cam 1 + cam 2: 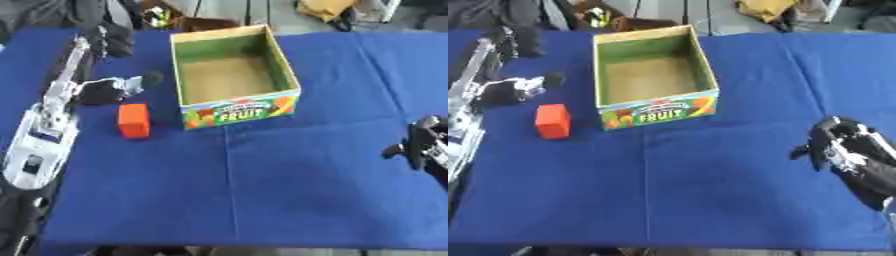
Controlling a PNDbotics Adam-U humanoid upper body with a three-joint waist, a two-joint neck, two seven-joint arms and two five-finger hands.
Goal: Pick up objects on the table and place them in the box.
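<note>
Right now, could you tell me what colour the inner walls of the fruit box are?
Green walls, with a brown cardboard floor; the fruit box shows it best in the left eye view.

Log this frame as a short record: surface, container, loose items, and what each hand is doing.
surface: blue tablecloth
container: open cardboard box marked FRUIT, upright, looks empty
loose item: orange block on the cloth, left of the box, apart from it
left hand: above the orange block, near the box's left wall, holding nothing visible; fingers unclear
right hand: raised at the right edge, fingers curled, holding nothing
</note>
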